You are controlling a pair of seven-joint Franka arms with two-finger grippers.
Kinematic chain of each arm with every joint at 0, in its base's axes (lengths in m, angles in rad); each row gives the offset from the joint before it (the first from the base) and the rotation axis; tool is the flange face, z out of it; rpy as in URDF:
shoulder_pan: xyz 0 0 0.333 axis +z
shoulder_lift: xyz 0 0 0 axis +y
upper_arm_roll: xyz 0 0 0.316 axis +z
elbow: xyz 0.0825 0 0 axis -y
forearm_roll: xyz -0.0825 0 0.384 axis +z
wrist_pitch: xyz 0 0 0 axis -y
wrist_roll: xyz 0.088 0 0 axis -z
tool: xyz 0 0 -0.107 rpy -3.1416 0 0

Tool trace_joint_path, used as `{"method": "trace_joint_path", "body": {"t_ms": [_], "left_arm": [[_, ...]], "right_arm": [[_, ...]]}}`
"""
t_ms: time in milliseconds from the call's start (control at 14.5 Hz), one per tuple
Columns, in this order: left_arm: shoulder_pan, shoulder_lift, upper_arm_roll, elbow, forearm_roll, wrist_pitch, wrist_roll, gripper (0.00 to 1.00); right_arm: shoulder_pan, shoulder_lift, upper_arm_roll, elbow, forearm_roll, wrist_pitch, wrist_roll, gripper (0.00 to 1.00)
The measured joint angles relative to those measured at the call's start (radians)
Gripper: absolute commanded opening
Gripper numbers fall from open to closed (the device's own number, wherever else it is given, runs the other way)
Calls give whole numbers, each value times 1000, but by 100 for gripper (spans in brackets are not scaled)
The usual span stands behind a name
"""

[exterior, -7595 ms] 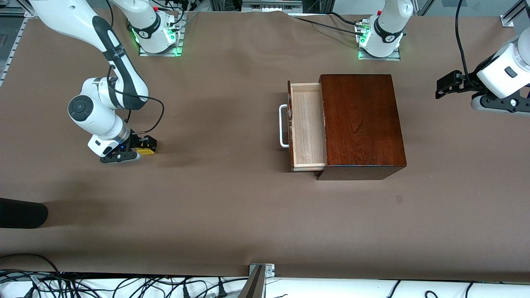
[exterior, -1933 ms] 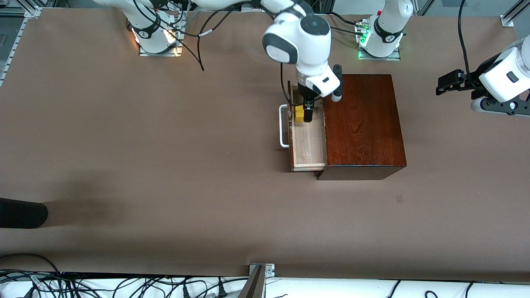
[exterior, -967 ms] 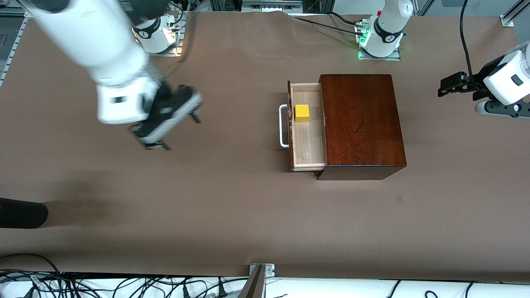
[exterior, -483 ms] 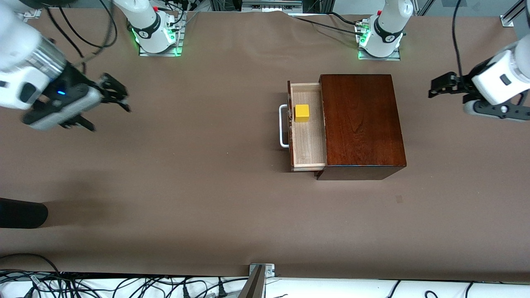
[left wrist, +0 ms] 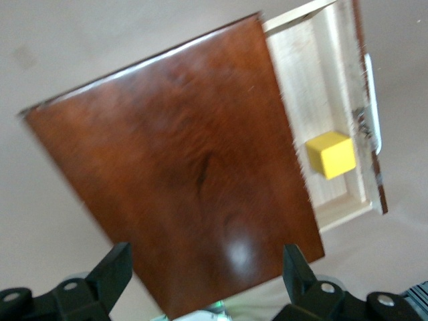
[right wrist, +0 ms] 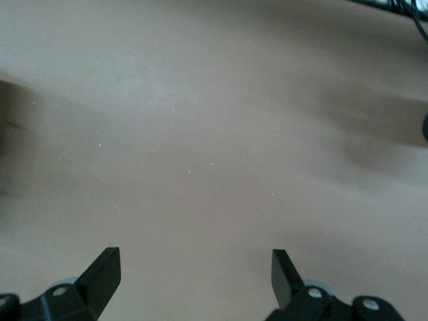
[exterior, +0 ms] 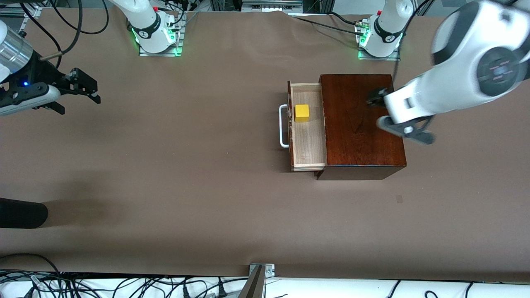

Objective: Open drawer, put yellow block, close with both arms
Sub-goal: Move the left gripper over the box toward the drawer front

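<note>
The drawer (exterior: 308,149) stands pulled out of the mahogany box (exterior: 356,136), its white handle (exterior: 283,126) toward the right arm's end of the table. The yellow block (exterior: 302,113) (left wrist: 330,154) rests inside the drawer, in the half farther from the front camera. My left gripper (exterior: 374,97) (left wrist: 204,274) hangs open over the box's top, holding nothing. My right gripper (exterior: 85,87) (right wrist: 194,267) is open and empty, up over bare table at the right arm's end.
A dark rounded object (exterior: 20,213) lies near the front edge at the right arm's end. Cables (exterior: 124,285) and a metal bracket (exterior: 261,273) run along the front edge. The two arm bases (exterior: 157,33) (exterior: 379,37) stand at the back.
The left arm has swung in from its end of the table to over the box. The right gripper has drifted a little farther out. The block and drawer have not moved.
</note>
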Motion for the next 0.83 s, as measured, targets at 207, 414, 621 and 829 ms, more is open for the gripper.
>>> {"method": "trace_joint_path", "body": {"t_ms": [207,414,621,829], "left_arm": [[-86,55,-6,47,-6,51,0,100],[-168,70,-9,85,-6,86,-1,100],[-219,92,-10,89,-6,130,0,100],[-243,112,-11,91,-6,160,14,100]], "right_arm": [[0,0,-17,-10,-21,4,30,100],[-1,0,-41,-10,-44,11,30,100],[-1,0,-48,-10,-47,11,30,100],[-1,0,-48,-10,-51,13,31,100]]}}
